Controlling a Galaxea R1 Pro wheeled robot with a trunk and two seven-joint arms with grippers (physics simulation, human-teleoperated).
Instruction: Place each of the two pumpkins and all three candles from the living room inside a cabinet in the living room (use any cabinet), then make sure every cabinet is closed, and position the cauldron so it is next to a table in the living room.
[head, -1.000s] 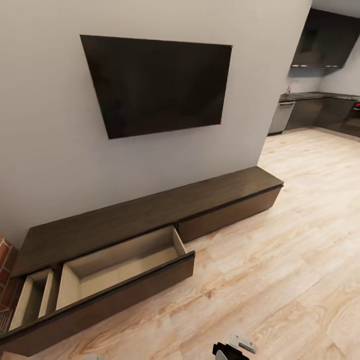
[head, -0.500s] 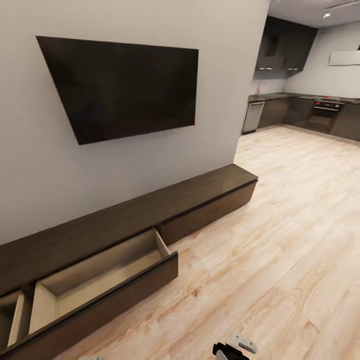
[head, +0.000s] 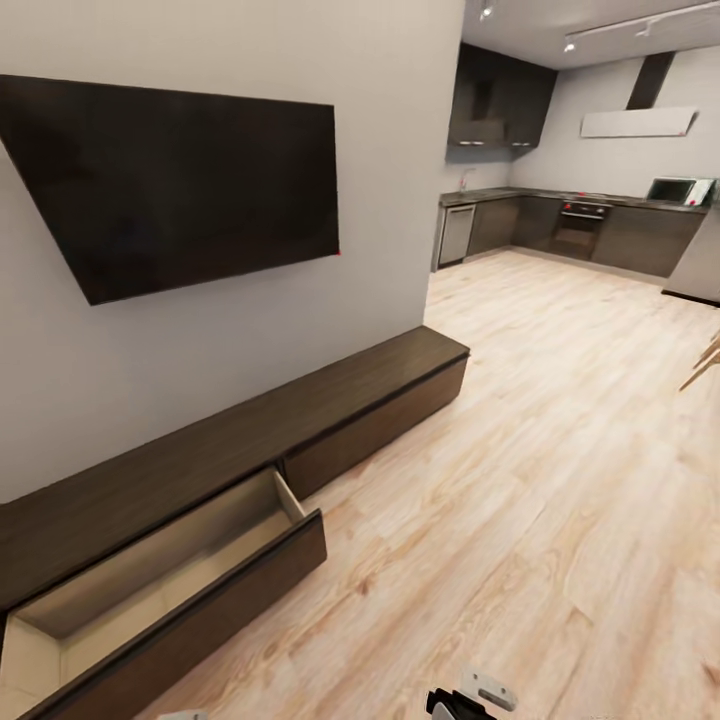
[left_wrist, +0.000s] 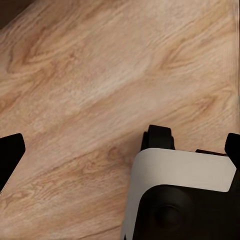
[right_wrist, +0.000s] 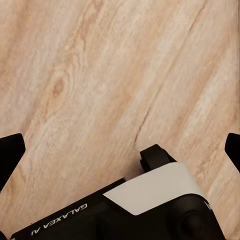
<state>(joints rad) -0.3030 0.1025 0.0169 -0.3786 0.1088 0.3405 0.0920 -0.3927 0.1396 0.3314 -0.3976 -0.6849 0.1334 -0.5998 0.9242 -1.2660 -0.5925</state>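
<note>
The cabinet (head: 330, 410) runs low along the wall under the television (head: 170, 180), its near drawer (head: 160, 585) pulled out, pale inside and bare. Wooden floor (head: 560, 480) stretches to the kitchen (head: 560, 225) beyond. Over the floor, the left end effector (left_wrist: 120, 145) and right end effector (right_wrist: 120, 145) both have fingers spread apart, holding nothing

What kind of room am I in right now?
Likely an open-plan living room: a wall-mounted TV above a long low cabinet with one drawer open, and a kitchen beyond.
</note>
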